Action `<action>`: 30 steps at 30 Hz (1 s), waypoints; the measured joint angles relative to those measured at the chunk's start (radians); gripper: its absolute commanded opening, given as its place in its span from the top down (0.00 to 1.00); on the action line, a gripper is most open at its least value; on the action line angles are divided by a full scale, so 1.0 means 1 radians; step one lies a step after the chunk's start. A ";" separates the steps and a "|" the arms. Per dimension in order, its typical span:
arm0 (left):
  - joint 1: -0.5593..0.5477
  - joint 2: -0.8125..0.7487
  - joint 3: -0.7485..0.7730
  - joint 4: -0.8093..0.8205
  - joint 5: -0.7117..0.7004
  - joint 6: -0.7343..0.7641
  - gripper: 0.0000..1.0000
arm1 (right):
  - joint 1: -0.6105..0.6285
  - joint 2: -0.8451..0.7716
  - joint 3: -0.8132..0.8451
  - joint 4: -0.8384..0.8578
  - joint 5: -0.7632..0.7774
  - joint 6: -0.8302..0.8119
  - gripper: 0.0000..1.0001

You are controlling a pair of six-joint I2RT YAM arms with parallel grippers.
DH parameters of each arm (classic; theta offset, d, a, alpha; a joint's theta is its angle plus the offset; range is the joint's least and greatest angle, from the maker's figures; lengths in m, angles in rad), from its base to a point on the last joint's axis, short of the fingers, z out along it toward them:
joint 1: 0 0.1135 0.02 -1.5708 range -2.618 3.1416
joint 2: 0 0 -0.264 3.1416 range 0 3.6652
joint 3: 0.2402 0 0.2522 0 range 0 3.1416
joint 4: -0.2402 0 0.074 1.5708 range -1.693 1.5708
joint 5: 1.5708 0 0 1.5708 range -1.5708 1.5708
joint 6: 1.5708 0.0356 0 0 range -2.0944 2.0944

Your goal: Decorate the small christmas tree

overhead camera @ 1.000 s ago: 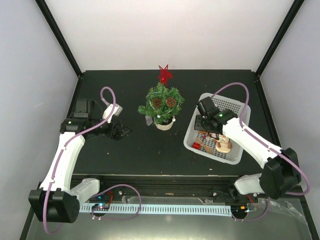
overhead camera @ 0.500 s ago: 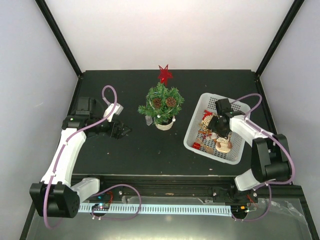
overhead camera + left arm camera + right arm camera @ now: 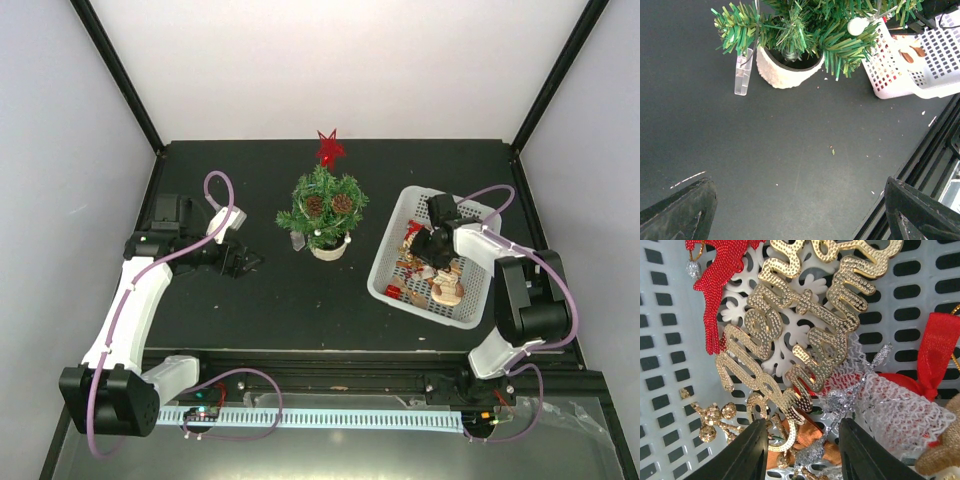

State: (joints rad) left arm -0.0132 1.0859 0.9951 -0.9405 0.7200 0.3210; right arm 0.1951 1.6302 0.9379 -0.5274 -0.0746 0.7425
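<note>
Down inside the white lattice basket (image 3: 670, 365), the right hand (image 3: 802, 450) stands half open astride glittery gold lettering (image 3: 837, 335) and a silver sprig (image 3: 840, 401), detail only its wrist view shows. The left hand (image 3: 245, 263) gapes wide and empty beside the bushy tree (image 3: 322, 210), which sits mid-table (image 3: 250, 310) in a fuzzy cream pot (image 3: 782, 72).

This is a robotics lab test cell, not a home. A matte black tabletop (image 3: 300, 300) sits boxed in by plain white panel walls (image 3: 330, 70) held in slanted black frame struts (image 3: 115, 70). Two white jointed robot arms, one on the left (image 3: 130, 310) and one on the right (image 3: 478, 243), are bolted to a black metal rail (image 3: 330, 365) at the near edge. Looping purple cables (image 3: 215, 190) trail along them. A slotted white plastic cable duct (image 3: 330, 418) and a small lit circuit board (image 3: 205, 412) lie below the rail. The small christmas tree, a bushy green artificial fir in a round cream pot (image 3: 322, 210), stands on this bare bench.
</note>
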 measured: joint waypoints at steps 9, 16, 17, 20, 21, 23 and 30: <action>0.000 -0.018 0.000 0.000 0.000 0.000 0.08 | 0.000 -0.001 -0.020 0.012 -0.006 -0.001 0.82; 0.000 -0.035 0.000 0.002 0.001 0.000 0.08 | 0.000 -0.033 -0.024 -0.003 0.011 -0.008 0.83; 0.000 -0.037 0.000 0.002 0.000 0.000 0.08 | 0.000 -0.043 -0.024 -0.007 0.015 -0.008 0.83; 0.000 -0.040 0.000 0.006 0.001 0.000 0.08 | 0.000 -0.096 -0.024 -0.034 0.032 -0.016 0.85; 0.000 -0.040 0.000 0.007 0.001 0.000 0.08 | 0.000 -0.120 -0.024 -0.046 0.038 -0.020 0.85; 0.000 -0.041 0.000 0.007 0.001 0.000 0.08 | 0.000 -0.167 -0.024 -0.065 0.046 -0.028 0.87; 0.000 -0.062 0.000 0.008 0.002 0.000 0.08 | 0.000 -0.288 -0.019 -0.127 0.075 -0.065 0.80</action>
State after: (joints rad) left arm -0.0132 1.0241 0.9951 -0.9329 0.7216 0.3210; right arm 0.1955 1.3426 0.9188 -0.6540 0.0002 0.6773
